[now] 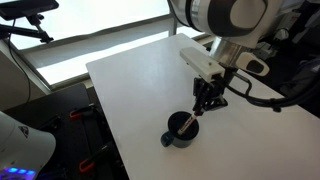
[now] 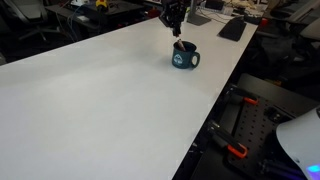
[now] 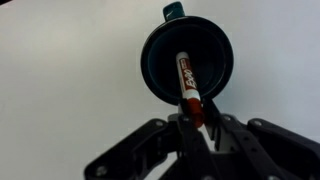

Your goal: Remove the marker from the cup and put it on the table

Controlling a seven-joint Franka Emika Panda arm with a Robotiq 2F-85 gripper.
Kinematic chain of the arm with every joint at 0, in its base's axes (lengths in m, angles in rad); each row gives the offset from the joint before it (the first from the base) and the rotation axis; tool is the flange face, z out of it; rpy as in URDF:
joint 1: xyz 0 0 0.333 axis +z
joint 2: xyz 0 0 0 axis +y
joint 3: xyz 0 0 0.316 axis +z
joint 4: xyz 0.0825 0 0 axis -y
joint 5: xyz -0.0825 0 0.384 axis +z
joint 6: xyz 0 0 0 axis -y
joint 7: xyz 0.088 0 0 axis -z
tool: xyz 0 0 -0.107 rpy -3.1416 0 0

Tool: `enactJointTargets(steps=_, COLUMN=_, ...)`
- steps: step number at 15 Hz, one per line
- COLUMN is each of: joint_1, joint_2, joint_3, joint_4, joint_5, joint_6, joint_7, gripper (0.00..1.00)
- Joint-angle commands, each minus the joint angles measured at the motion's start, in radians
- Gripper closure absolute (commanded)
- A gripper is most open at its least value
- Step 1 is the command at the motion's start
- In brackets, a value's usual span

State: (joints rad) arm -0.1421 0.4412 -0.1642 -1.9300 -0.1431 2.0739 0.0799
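Inside the dark cup (image 3: 152,60) leans a red, white-labelled marker (image 3: 188,85).

Red-orange marker (image 3: 189,85) aslant in dark cup (image 3: 158,55)

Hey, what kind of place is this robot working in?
Probably a robotics lab or office workspace: a big white table with a cup on it, what looks like a keyboard at its far end, and dark office-type chairs behind.

Bright band (image 1: 100,38), perhaps a window, dark floor (image 1: 60,100), dim cluttered surroundings
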Motion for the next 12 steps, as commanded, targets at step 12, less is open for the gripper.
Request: enactJointTargets(steps=12, joint_1=0.034, joint_2=-0.31, joint_3=0.073, joint_4=-0.242, joint_5=-0.001, joint_6=-0.005, joint_7=-0.19, gripper=0.95)
